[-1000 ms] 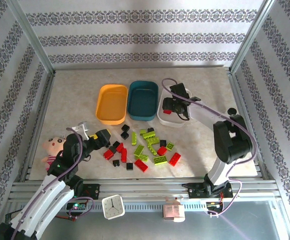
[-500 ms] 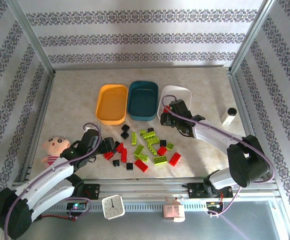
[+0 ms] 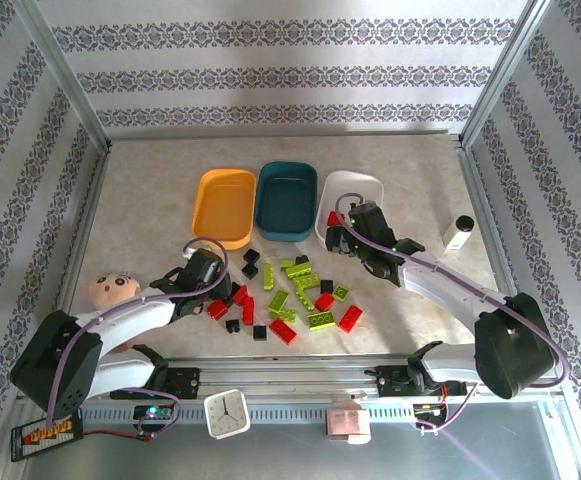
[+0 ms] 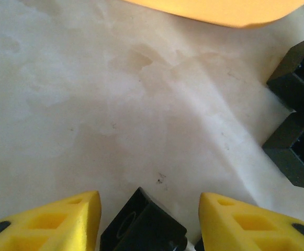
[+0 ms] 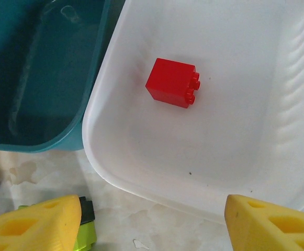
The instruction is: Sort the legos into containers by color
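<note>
Left gripper [image 4: 149, 206], fingers parted, straddled a black lego [image 4: 141, 227] at the wrist view's six o'clock, not yet touching it; right gripper [image 5: 154, 212] hung open and empty.

You've got an orange-yellow tray [image 3: 223, 205], a dark teal tray [image 3: 287, 195] and a translucent white tray [image 3: 362, 186] holding one red brick [image 5: 172, 82]. Loose legos [image 3: 321, 320] on your pale, marbled desk [image 3: 150, 200] are red, lime green and black. The jaws are yellow. The walls [image 3: 270, 75] look grey-striped, possibly floral.
</note>
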`<control>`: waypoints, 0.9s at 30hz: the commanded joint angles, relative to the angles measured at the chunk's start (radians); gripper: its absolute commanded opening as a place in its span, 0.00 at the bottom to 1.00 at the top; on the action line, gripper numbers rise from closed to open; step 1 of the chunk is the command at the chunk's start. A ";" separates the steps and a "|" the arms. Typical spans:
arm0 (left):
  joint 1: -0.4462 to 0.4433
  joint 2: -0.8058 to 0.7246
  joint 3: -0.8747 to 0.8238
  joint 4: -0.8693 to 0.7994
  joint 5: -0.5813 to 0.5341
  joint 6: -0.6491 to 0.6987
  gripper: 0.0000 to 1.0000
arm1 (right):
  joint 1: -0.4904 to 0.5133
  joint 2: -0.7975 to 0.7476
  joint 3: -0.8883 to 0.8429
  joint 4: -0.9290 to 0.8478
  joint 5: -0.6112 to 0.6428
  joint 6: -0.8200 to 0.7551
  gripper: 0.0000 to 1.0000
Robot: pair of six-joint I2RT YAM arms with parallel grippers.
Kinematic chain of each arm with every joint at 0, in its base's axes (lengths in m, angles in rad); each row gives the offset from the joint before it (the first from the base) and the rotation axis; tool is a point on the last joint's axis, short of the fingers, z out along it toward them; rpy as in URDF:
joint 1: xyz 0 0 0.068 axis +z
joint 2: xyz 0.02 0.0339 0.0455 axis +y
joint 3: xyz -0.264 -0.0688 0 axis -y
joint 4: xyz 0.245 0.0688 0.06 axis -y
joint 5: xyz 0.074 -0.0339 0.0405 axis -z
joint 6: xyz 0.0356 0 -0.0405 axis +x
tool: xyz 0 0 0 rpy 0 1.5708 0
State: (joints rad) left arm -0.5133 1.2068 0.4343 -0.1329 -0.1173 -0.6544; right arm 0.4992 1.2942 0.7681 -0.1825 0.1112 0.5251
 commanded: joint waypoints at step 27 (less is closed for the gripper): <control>0.196 0.140 0.439 -0.023 0.097 0.099 0.13 | -0.042 -0.127 -0.092 -0.019 0.001 0.046 0.73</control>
State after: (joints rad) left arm -0.3660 1.2572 0.8143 -0.1600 -0.0586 -0.6010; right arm 0.4664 1.1870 0.6975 -0.1864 0.1112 0.5545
